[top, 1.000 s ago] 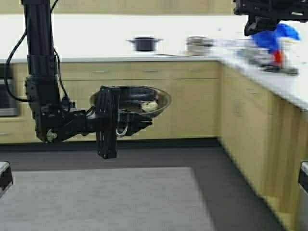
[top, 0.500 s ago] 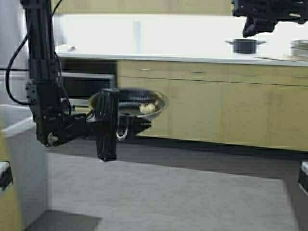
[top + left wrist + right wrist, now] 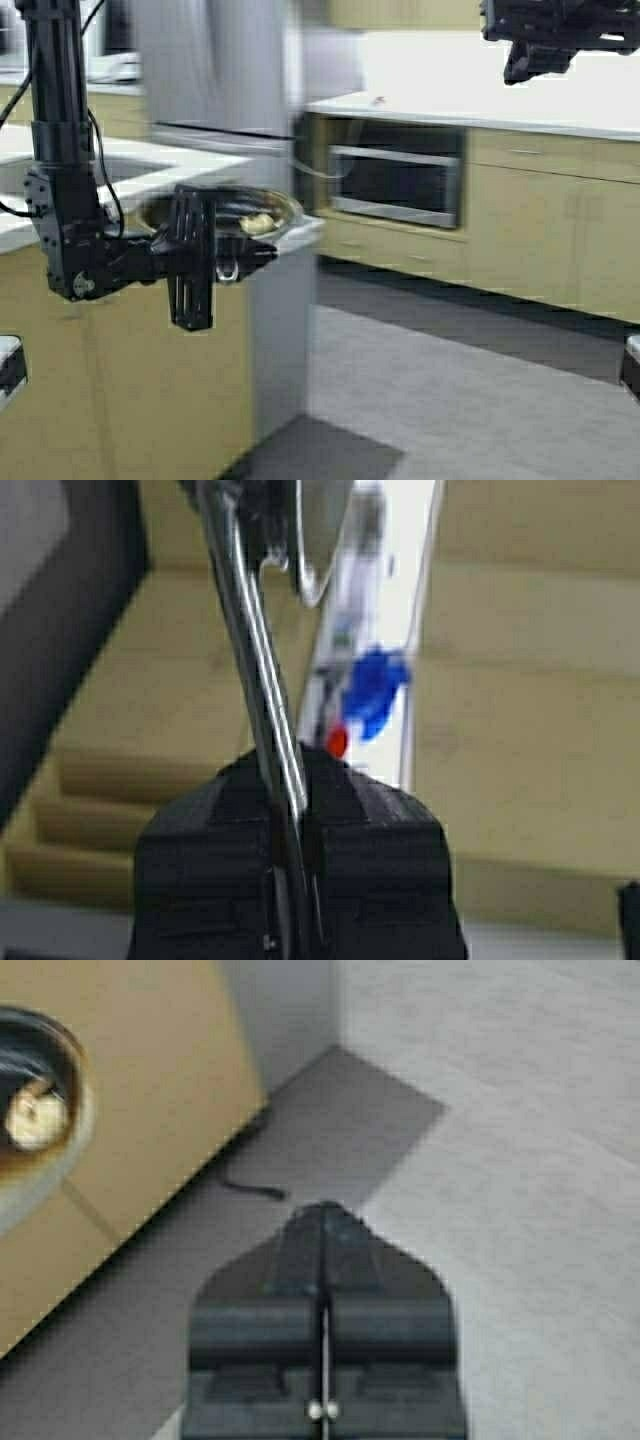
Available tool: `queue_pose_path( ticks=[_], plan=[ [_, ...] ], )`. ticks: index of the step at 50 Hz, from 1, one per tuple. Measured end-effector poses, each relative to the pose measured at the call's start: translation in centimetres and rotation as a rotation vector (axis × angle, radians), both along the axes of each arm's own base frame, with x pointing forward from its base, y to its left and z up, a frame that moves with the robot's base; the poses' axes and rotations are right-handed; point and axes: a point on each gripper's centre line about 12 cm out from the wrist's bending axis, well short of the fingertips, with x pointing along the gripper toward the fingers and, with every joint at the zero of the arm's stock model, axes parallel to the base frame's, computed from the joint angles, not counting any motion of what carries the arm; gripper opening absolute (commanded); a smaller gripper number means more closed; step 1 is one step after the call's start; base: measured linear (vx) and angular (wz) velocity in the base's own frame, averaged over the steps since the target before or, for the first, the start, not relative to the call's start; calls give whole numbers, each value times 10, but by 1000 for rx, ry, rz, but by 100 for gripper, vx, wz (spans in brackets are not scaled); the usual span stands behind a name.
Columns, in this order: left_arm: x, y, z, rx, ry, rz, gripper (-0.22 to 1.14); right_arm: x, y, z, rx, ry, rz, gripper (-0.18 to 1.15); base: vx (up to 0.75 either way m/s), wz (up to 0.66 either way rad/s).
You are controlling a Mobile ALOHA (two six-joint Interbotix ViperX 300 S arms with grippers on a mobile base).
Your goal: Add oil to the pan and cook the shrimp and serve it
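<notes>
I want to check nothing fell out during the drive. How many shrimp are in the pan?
1. The shrimp lies inside the pan, which the left gripper holds by its handle over the counter edge. The pan's rim might hide another.

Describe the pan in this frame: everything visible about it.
The pan is a small round steel frying pan with a shiny rim and dark inside. It is held level in the air, clear of the counter, by the left gripper, whose fingers are shut on its thin steel handle. One pale shrimp lies inside, on the side near the handle. The right wrist view also shows its rim and the shrimp from above.
</notes>
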Motion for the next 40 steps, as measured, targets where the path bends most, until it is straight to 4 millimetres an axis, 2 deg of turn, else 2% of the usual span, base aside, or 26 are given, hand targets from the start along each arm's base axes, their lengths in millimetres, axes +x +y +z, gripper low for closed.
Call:
queue_pose_path(
  ticks=[14,35,40],
  plan=[
    [-6,-4,4,-1,-1,-26,3,1,0,1,0,-3,0,5,-1,61],
    [-3,-1,5,-3,-3,-14,3,2,1,4,2,-9,2,5,0,56],
    [-1,-1,11,-21,-5,-10,4,2,2,4,2,-9,7,5,0,41]
  ],
)
